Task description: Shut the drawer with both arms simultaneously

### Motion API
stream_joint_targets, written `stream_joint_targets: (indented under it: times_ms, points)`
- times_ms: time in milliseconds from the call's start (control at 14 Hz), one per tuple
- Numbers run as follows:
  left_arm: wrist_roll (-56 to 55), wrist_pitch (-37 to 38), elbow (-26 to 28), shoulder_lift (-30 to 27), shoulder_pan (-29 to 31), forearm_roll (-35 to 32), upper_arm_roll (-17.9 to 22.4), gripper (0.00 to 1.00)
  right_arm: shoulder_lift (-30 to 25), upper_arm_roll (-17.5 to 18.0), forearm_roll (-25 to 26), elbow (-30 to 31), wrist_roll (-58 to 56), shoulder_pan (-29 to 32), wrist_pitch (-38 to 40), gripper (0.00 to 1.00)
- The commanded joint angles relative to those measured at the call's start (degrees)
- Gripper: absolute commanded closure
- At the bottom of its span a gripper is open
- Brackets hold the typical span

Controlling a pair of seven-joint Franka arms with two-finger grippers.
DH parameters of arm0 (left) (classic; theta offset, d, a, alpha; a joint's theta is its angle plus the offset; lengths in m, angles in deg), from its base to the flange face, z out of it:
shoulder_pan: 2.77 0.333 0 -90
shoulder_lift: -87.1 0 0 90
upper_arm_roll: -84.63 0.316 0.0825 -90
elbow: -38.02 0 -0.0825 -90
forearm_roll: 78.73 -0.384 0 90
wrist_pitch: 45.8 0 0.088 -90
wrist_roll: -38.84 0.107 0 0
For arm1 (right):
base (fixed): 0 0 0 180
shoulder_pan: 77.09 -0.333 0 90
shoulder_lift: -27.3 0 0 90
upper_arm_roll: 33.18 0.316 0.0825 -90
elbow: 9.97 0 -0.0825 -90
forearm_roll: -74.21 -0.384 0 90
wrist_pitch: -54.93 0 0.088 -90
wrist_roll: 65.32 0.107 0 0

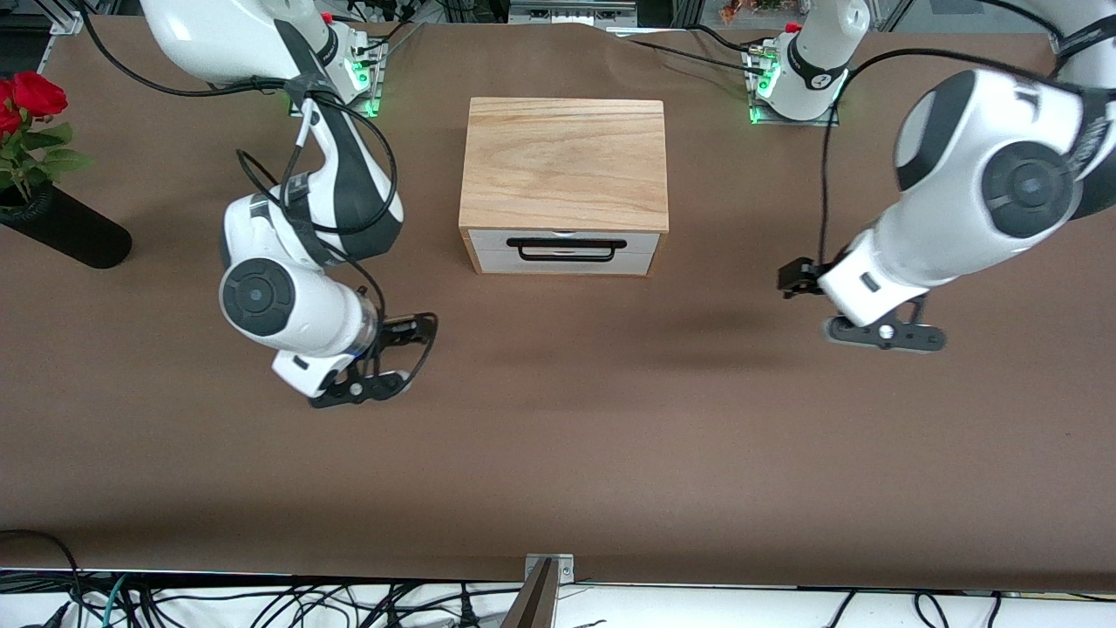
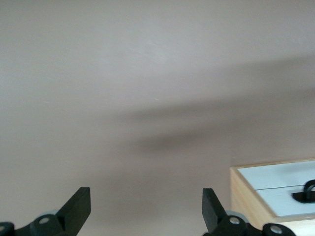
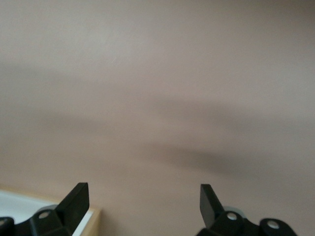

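The drawer (image 1: 565, 251) has a white front and a thin black wire handle (image 1: 567, 250). It sits pushed in, its front level with the front of the light-wood box (image 1: 565, 161). My right gripper (image 1: 362, 386) hangs open and empty over bare table, nearer the right arm's end than the box. My left gripper (image 1: 885, 336) hangs open and empty over bare table toward the left arm's end. The left wrist view shows my open left gripper (image 2: 146, 201) and a corner of the drawer front (image 2: 275, 187). The right wrist view shows my open right gripper (image 3: 144, 199) and a sliver of the box (image 3: 19, 206).
A black vase (image 1: 65, 231) with red roses (image 1: 30, 96) lies at the right arm's end of the table. Brown table surface (image 1: 558, 436) spreads in front of the box. Cables and a metal bracket (image 1: 547, 571) run along the near edge.
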Motion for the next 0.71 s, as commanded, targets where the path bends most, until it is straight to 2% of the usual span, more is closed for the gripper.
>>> stream_joint_targets:
  times_ms: [0, 71, 214, 357, 500, 643]
  points:
    - [2.3, 0.5, 3.1, -5.7, -0.1, -0.5, 2.9, 0.00, -1.9, -1.4, 1.5, -0.7, -0.1, 2.3, -1.0, 0.00]
    - [2.2, 0.3, 3.3, -6.4, -0.4, -0.9, 4.2, 0.00, -4.0, -1.4, 1.7, -0.1, -0.2, 4.2, -0.9, 0.00]
    - [2.6, 0.0, 4.0, -7.6, -2.5, -0.2, 9.2, 0.00, -12.7, -1.4, 1.2, 5.5, -0.1, 9.2, -1.0, 0.00]
    - [3.1, -0.1, 4.0, -8.2, -2.7, -0.5, 10.5, 0.00, -19.9, -1.4, 1.6, 9.9, -0.4, 13.0, -1.2, 0.00]
    - [3.0, -0.1, 4.9, -10.4, -4.9, -0.4, 13.5, 0.00, -26.8, -1.4, 2.2, 15.1, -0.6, 14.6, -1.2, 0.00]
    - [2.3, -0.1, 9.1, -14.4, -6.5, -0.6, 15.6, 0.00, -30.8, -1.3, 6.3, 19.2, -0.7, 15.5, -1.2, 0.00]
